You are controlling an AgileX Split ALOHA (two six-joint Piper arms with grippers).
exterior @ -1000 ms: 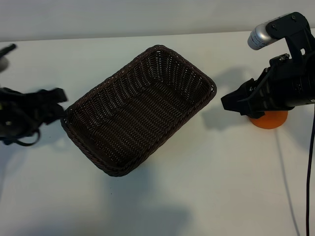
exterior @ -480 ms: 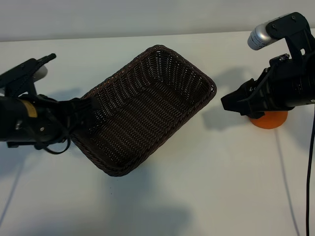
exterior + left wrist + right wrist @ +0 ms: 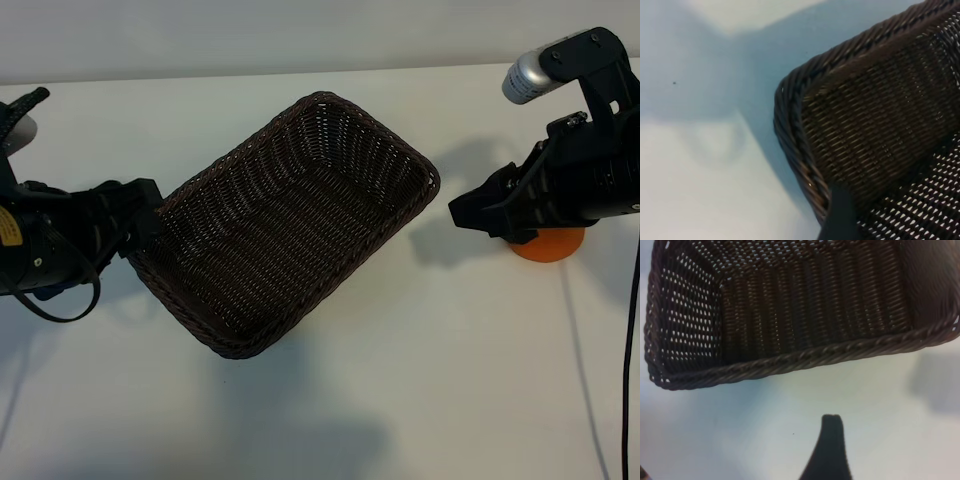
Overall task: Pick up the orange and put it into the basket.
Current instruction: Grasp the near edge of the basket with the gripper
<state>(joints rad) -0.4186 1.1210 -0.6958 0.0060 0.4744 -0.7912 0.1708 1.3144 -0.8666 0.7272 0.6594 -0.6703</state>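
Observation:
The dark brown wicker basket lies at an angle in the middle of the white table, with nothing in it. The orange sits at the far right, mostly hidden under the right arm; only its lower part shows. My right gripper hangs open between the orange and the basket, holding nothing. My left gripper is open at the basket's left corner. In the left wrist view one finger overlaps the basket's rim. The right wrist view shows one finger over bare table short of the basket's rim.
A black cable runs down the right edge of the table. Bare white tabletop stretches in front of the basket.
The left arm swung in over the basket's left end, then drew back left to its corner. The right arm, the basket and the orange have not moved.

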